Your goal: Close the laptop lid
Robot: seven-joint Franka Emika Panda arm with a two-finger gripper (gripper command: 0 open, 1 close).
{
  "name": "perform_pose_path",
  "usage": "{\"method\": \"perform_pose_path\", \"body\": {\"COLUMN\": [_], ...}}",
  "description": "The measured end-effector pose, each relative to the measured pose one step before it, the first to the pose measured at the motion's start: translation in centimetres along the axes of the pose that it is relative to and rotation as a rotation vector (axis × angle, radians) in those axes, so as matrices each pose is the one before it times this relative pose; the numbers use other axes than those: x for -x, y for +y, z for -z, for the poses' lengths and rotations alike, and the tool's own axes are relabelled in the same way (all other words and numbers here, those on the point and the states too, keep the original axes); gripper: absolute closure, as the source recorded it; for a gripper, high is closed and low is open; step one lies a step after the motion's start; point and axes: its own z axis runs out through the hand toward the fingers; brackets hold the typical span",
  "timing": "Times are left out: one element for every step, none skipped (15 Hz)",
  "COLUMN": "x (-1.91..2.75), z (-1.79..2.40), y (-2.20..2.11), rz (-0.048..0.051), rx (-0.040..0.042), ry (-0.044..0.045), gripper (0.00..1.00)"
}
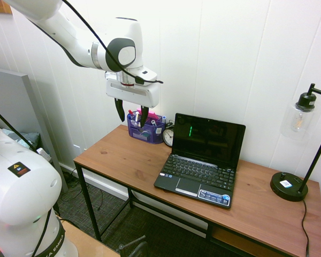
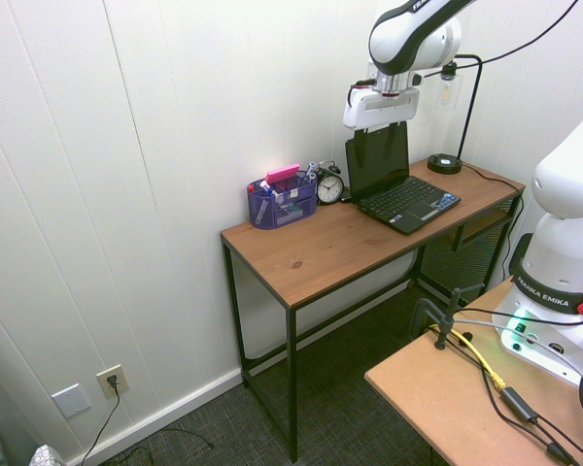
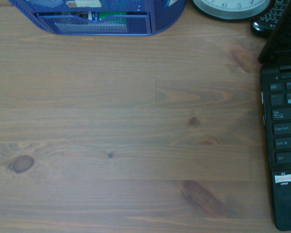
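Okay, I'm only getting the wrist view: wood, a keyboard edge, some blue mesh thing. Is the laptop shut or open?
Observer: Open. The first exterior view shows its lid standing up behind the keyboard.
Visitor: And what's that blue mesh thing holding?
Observer: Pens and a pink item stick out of the desk organizer.
Visitor: Where's the claw, touching anything?
Observer: The claw is open, fingers pointing down, up in the air, touching nothing.
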Motion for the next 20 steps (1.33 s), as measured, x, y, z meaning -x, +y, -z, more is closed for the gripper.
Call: {"method": "perform_pose_path", "body": {"x": [0.028,0.067,-0.068,-0.181,-0.485,-0.879,-1.166,-1.269,-1.199,-1.224,-1.234,-1.343,-1.575,-1.705,-1.546,-1.427,-1.394,-1.162,-1.027,-0.881], "z": [-0.044,-0.012,0.191,0.367,0.528,0.623,0.691,0.624,0.442,0.293,0.041,-0.299,-0.396,-0.471,-0.618,-0.630,-0.626,-0.856,-1.085,-1.106], "y": [0.003,-0.034,-0.119,-0.182,-0.091,0.164,0.350,0.452,0.379,0.110,-0.217,-0.259,-0.417,-0.523,-0.550,-0.624,-0.688,-0.706,-0.586,-0.509], "rz": [-0.00178,-0.00960,-0.00856,-0.00548,-0.00171,-0.00826,-0.01142,-0.00806,-0.00328,-0.00102,0.00105,-0.00478,-0.00735,-0.00873,-0.00651,-0.00868,-0.00840,-0.00537,-0.00571,-0.00469], "rx": [0.00313,0.00660,0.00206,-0.00126,-0.00228,-0.00349,-0.00369,-0.00046,0.00266,-0.00223,-0.00606,-0.00628,-0.00907,-0.01299,-0.00779,-0.00712,-0.01006,-0.00622,-0.00200,-0.00042], "ry": [-0.00062,0.00361,0.00988,0.01187,0.01870,0.01840,0.01969,0.02154,0.02154,0.02169,0.02631,0.01885,0.01785,0.01966,0.01605,0.01097,0.01290,0.00889,0.00521,0.00438], "gripper": [0.00,0.00,0.00,0.00,0.00,0.00,0.00,0.00,0.00,0.00,0.00,0.00,0.00,0.00,0.00,0.00,0.00,0.00,0.00,0.00]}}
